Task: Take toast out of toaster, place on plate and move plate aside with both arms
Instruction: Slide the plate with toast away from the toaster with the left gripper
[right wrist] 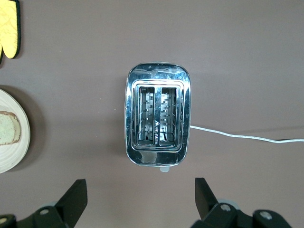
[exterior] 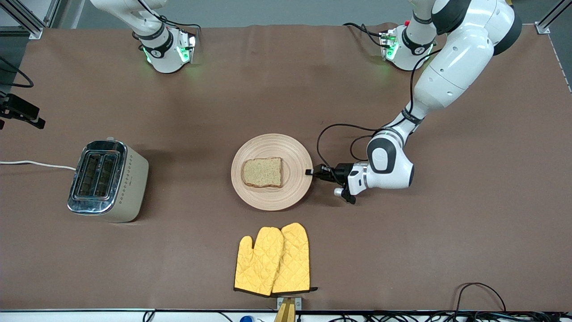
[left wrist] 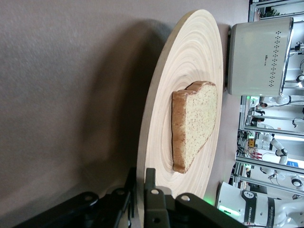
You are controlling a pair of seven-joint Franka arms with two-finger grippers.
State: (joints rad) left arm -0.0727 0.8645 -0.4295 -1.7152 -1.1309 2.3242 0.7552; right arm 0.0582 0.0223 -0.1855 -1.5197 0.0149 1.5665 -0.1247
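The toast (exterior: 262,172) lies flat on the round wooden plate (exterior: 271,147) at the table's middle. My left gripper (exterior: 310,172) is low at the plate's rim on the side toward the left arm's end, shut on that rim. In the left wrist view its jaws (left wrist: 141,183) pinch the plate's edge (left wrist: 190,71), one finger above and one below, with the toast (left wrist: 197,123) just past them. My right gripper (right wrist: 141,194) is open and empty, high over the table beside the toaster (right wrist: 157,121). It is at the left edge of the front view. The plate (right wrist: 12,152) shows at the edge of the right wrist view.
The silver toaster (exterior: 105,179) stands toward the right arm's end, slots empty, its white cord (exterior: 35,164) trailing off the table. Two yellow oven mitts (exterior: 273,259) lie nearer to the front camera than the plate.
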